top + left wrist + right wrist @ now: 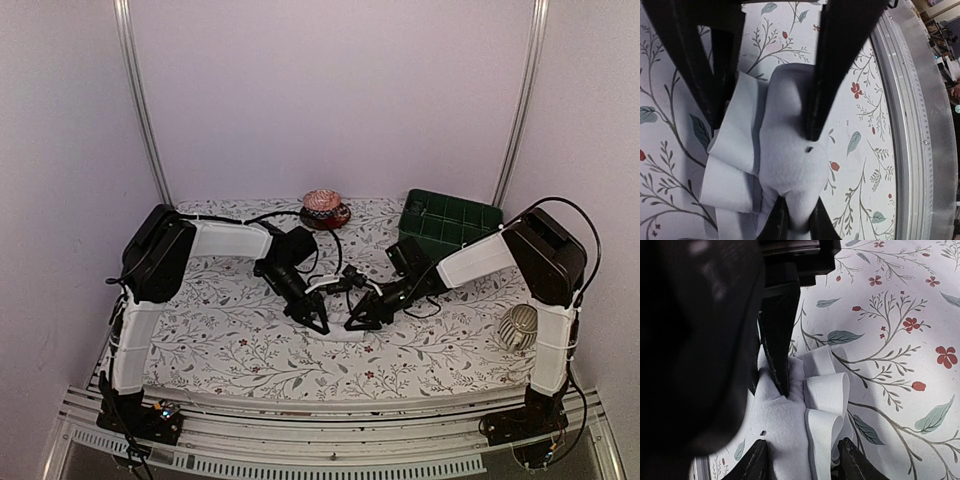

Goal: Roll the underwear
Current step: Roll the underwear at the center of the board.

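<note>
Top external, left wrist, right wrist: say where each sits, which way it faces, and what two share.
Top external: above and behind the bases, facing down and forward over the table; the left arm and right arm show, meeting mid-table.
Left wrist: on the left arm, looking down along the left tool at the white underwear; its fingers straddle it.
Right wrist: on the right arm, looking down past the right tool at that cloth.
Shared: both wrist views hold the same underwear, with the other arm's fingers reaching in from the top.
</note>
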Robot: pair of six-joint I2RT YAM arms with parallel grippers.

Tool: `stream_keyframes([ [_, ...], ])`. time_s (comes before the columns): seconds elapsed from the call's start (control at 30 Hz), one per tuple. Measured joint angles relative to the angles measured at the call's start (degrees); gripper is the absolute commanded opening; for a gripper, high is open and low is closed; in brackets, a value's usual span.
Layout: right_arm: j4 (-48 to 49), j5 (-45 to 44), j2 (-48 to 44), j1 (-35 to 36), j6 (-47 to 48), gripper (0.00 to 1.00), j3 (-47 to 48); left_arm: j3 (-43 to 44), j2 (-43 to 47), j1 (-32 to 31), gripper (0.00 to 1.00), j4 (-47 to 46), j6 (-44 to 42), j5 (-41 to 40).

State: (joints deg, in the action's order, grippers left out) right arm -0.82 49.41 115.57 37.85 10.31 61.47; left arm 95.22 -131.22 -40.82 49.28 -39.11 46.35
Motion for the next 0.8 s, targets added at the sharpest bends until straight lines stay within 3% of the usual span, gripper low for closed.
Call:
stream_keyframes([
  [0.03, -0.5, 0.0, 0.1, 0.0, 0.1, 0.29, 0.4, 0.0, 0.0, 0.1, 0.00, 0.2, -0.1, 0.1],
  [0.2, -2.8, -0.3, 0.2, 0.1, 0.8, 0.05, 1.5, 0.0, 0.0, 0.3, 0.00, 0.4, -0.6, 0.2],
  [0.4, -4.3, -0.6, 0.2, 0.1, 1.3, 0.03, 2.0, 0.0, 0.0, 0.3, 0.01, 0.4, -0.6, 0.2],
  [0.5, -4.4, -0.9, 0.0, 0.2, 1.4, 0.03, 2.0, -0.5, 0.3, 0.3, 0.32, -0.2, -0.4, 0.2],
  [0.63, -5.1, -2.9, -1.4, 0.9, 1.6, 0.02, 1.9, -3.3, 2.8, 0.2, 0.86, -2.4, 0.5, -1.1],
  [0.7, -5.3, -4.5, -2.7, 1.6, 1.5, 0.02, 1.6, -5.9, 5.4, 0.1, 0.98, -4.3, 1.0, -2.6],
  [0.8, -6.0, -6.5, -4.9, 2.6, 1.4, 0.02, 0.6, -9.9, 10.4, 0.1, 0.99, -6.5, 2.4, -5.9],
])
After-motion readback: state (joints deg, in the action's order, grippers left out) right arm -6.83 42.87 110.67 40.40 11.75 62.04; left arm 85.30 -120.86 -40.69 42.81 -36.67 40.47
